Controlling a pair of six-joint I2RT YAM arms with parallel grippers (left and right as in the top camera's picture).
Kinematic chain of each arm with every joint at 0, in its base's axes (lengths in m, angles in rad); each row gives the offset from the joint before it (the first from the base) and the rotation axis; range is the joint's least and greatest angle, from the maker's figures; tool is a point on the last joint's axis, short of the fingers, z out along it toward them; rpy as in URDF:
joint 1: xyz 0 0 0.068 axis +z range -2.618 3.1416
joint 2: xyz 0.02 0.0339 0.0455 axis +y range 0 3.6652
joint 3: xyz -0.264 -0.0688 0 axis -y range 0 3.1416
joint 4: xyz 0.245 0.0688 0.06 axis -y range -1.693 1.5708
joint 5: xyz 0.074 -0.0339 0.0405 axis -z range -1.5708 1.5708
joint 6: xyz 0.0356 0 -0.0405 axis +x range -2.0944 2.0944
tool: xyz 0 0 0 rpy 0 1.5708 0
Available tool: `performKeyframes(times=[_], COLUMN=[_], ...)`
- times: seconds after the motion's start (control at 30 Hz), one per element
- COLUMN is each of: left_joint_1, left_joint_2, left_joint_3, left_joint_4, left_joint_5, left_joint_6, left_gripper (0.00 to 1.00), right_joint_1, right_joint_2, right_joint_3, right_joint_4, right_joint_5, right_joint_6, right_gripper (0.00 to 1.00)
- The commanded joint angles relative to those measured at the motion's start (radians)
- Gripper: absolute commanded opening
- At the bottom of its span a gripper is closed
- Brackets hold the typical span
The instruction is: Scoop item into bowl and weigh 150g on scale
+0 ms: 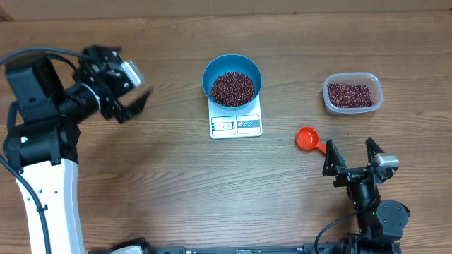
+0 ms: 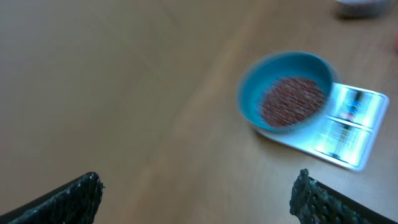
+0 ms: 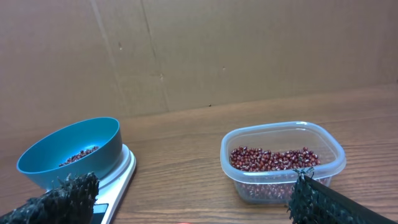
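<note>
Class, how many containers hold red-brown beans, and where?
2. The round blue plastic bowl sits on the flat white scale; the clear rounded-rectangular plastic tub stands apart, near the small red scoop. None seems hidden.

The table (image 1: 155, 169) is matt brown wood with visible grain. The bowl (image 1: 207, 79) is smooth blue plastic, and the scale (image 1: 236, 125) has a glossy, reflective white top. The tub (image 1: 328, 99) is thin clear plastic, the scoop (image 1: 308, 138) shiny red plastic. The beans (image 1: 232, 88) look smooth-skinned. The cardboard wall (image 3: 249, 50) is matt.
</note>
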Motion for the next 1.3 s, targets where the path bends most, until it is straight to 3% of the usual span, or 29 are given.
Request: performKeyframes(times=[0.0, 0.07, 0.13, 0.53, 0.73, 1.27], left_joint_1=[0.000, -0.001, -0.001, -0.001, -0.001, -0.001], left_joint_2=[0.000, 0.000, -0.001, -0.124, -0.261, -0.605], left_joint_3=[0.004, 0.004, 0.005, 0.004, 0.004, 0.004], left_joint_4=[0.185, 0.318, 0.387, 0.327, 0.325, 0.336], left_joint_5=[-0.021, -0.117, -0.162, -0.104, -0.104, -0.109], left_joint_6=[-0.188, -0.364, -0.462, -0.473, -0.572, -0.647], left_gripper=[1.00, 1.00, 1.00, 1.00, 1.00, 1.00], right_joint_1=[0.003, 0.003, 0.003, 0.003, 0.003, 0.003], right_joint_2=[-0.010, -0.010, -0.010, -0.010, -0.010, -0.010], right_joint_3=[-0.010, -0.010, -0.010, -0.010, -0.010, -0.010], right_joint_4=[0.005, 0.005, 0.005, 0.005, 0.005, 0.005], right_joint_5=[0.010, 0.010, 0.010, 0.010, 0.010, 0.010], right_joint_6=[-0.006, -0.006, -0.006, -0.006, -0.006, -0.006], right_gripper=[1.00, 1.00, 1.00, 1.00, 1.00, 1.00])
